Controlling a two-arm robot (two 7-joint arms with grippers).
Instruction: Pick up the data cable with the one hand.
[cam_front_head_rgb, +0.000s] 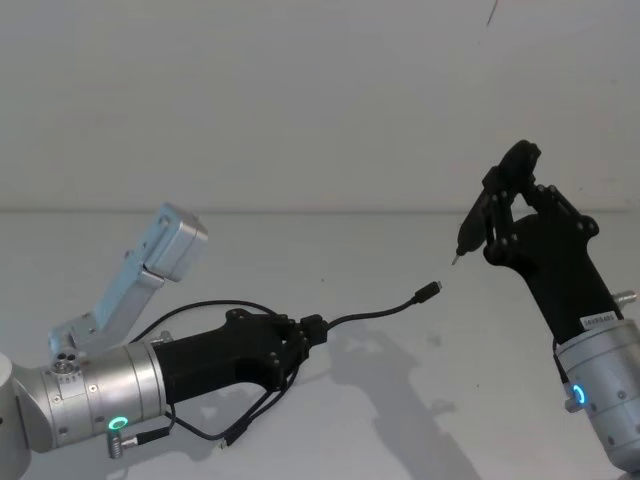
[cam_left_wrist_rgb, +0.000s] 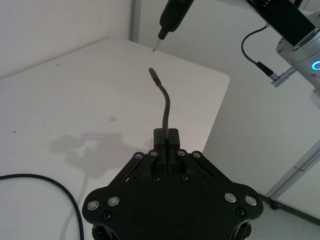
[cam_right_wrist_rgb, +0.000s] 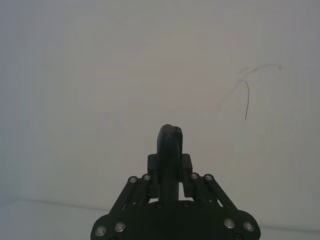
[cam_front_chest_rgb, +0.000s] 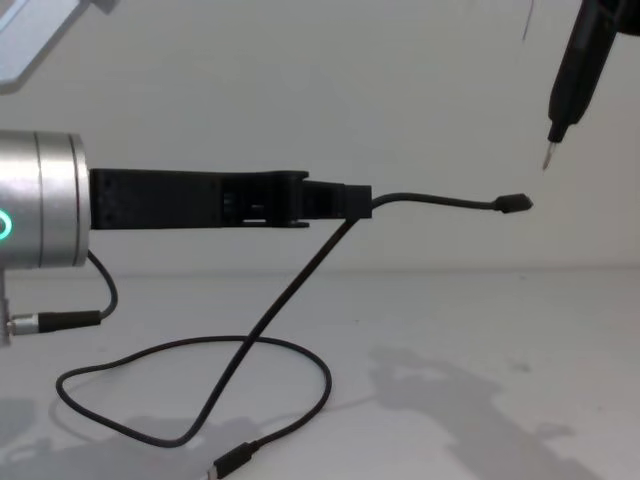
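My left gripper (cam_front_head_rgb: 308, 336) is shut on the data cable (cam_front_head_rgb: 375, 313) and holds it above the white table (cam_front_head_rgb: 470, 400). A short stretch of cable with a small plug (cam_front_head_rgb: 430, 291) sticks out forward from the jaws (cam_left_wrist_rgb: 167, 137). The rest of the data cable (cam_front_chest_rgb: 250, 350) hangs down in a loop, and its other plug (cam_front_chest_rgb: 235, 460) lies on the table. To the right and higher, my right gripper (cam_front_head_rgb: 508, 222) is shut on a slim black tool (cam_front_head_rgb: 470, 235) with a metal pin tip. The pin tip (cam_front_chest_rgb: 546, 155) hangs just above and beyond the raised plug (cam_front_chest_rgb: 516, 204).
A short lead with a silver barrel plug (cam_front_chest_rgb: 50, 320) hangs under my left wrist. The table's far edge (cam_left_wrist_rgb: 217, 110) meets the wall. A pale wall stands behind the table.
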